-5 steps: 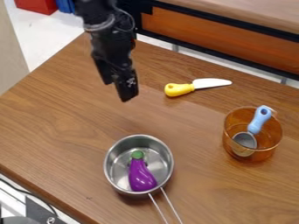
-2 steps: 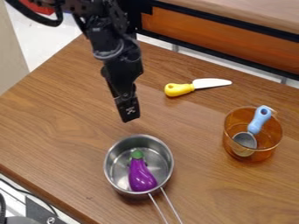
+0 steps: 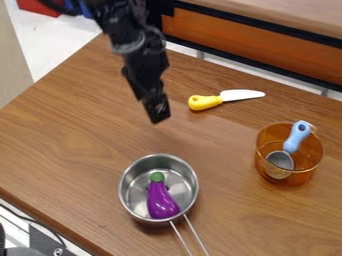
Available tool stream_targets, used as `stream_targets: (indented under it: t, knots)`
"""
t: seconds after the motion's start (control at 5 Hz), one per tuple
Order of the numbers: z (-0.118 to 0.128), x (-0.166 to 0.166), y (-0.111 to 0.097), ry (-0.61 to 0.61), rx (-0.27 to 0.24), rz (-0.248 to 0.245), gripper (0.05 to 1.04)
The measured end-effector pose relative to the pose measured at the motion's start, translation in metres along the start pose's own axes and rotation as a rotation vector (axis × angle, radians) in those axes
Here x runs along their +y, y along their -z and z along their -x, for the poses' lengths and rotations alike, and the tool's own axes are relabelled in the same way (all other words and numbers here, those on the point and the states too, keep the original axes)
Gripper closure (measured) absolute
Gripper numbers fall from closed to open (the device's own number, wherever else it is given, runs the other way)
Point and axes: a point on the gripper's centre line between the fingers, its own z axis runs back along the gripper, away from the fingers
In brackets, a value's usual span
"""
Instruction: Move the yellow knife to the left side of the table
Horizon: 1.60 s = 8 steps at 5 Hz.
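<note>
1. Hanging over the wooden table, black gripper is in the upper mid of the cam view, tip down & tilted a bit; can't tell if it's open or closed.
2. Yellow-handled knife lies flat on the table, to the R of the gripper & apart from it; handle end toward view L, white blade toward view R. So it's on the far part of the table, R of ctr, not at the L side.
3. Metal saucepan sits at lower ctr, nearer the cam than the gripper, w/ twin-wire handle toward the bottom edge.
4. Toy eggplant lies in the saucepan, green cap at the far end, purple body toward the handle.
5. Amber see-thru bowl stands at view R, nearer the cam than the knife; blue-handled scoop leans in it, round metal head low, handle up by the far rim.
</note>
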Motion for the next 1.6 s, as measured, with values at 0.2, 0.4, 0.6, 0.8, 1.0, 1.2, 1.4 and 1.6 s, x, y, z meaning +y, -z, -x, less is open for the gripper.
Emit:
stream_targets:
  t: [0.2,0.4,0.6,0.8,1.0,1.2,1.4,1.6]
  knots:
    - [-0.023,0.013,0.006,-0.013,-0.009,-0.033,0.09]
    - [-0.045,0.023,0.023,-0.025,-0.016,-0.087,0.09]
    - [-0.059,0.021,0.045,-0.036,0.011,-0.112,0.09]
    - [-0.071,0.021,0.058,-0.024,0.036,-0.118,0.09]
    - [-0.078,0.023,0.069,-0.008,0.061,-0.084,0.09]
    - [-0.085,0.024,0.074,0.015,0.061,-0.045,0.09]
    - [-0.086,0.025,0.079,0.004,0.083,-0.006,0.091]
    - [-0.082,0.026,0.085,0.02,0.084,-0.031,0.091]
